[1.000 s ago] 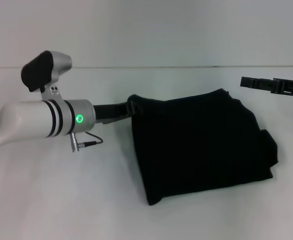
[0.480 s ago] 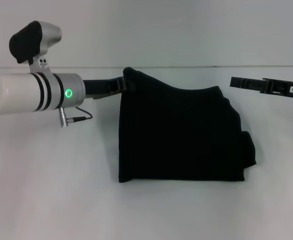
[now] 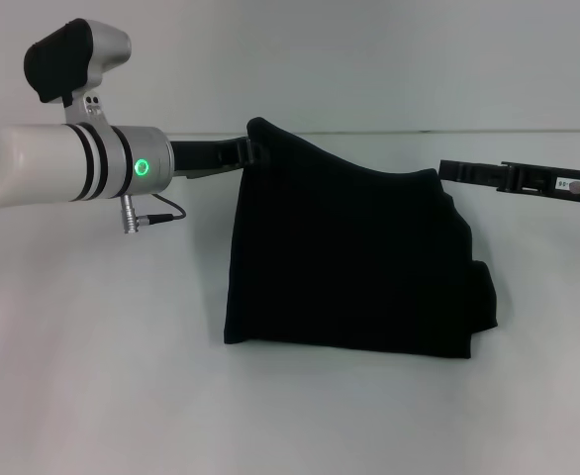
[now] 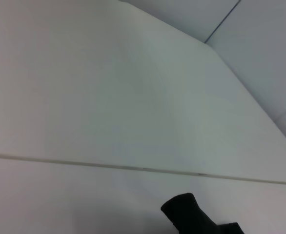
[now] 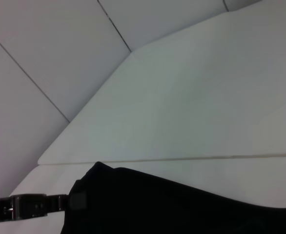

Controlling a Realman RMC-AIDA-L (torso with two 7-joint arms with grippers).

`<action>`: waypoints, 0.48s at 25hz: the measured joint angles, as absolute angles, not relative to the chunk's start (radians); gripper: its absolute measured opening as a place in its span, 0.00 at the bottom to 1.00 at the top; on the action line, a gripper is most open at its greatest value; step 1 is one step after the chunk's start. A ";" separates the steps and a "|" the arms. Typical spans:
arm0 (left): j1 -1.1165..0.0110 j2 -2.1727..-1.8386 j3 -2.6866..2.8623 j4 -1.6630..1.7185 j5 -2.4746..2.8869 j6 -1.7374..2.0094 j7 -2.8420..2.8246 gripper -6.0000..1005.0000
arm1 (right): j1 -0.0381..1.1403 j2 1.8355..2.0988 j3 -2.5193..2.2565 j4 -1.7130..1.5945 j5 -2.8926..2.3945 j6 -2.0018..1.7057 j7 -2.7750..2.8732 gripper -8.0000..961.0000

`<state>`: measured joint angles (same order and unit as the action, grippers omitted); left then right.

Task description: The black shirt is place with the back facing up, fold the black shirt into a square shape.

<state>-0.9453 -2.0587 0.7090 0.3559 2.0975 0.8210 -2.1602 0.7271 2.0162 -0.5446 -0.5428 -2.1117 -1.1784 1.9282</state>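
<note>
So my left gripper (image 3: 253,151) is clamped on the top left corner of the black shirt (image 3: 354,262), holding that corner up off the white table (image 3: 92,356). The shirt hangs from there as a folded slab, its bottom edge resting on the table around the middle. Over on the right, my right gripper (image 3: 448,172) sits at the shirt's upper right corner; it's open, not gripping.

my left gripper (image 3: 253,151) fingertips are buried in the black shirt (image 3: 349,262); my right gripper (image 3: 448,172) tip sits at its edge.
</note>
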 joint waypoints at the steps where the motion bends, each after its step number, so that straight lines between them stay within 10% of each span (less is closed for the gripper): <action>1: -0.945 -2.059 0.709 0.356 2.098 0.812 -2.160 0.06 | 0.727 2.017 -0.548 -0.543 -2.112 -1.177 1.928 0.90; 12: -0.937 -2.067 0.710 0.357 2.097 0.727 -2.124 0.13 | 0.730 2.020 -0.573 -0.543 -2.112 -1.150 1.917 0.90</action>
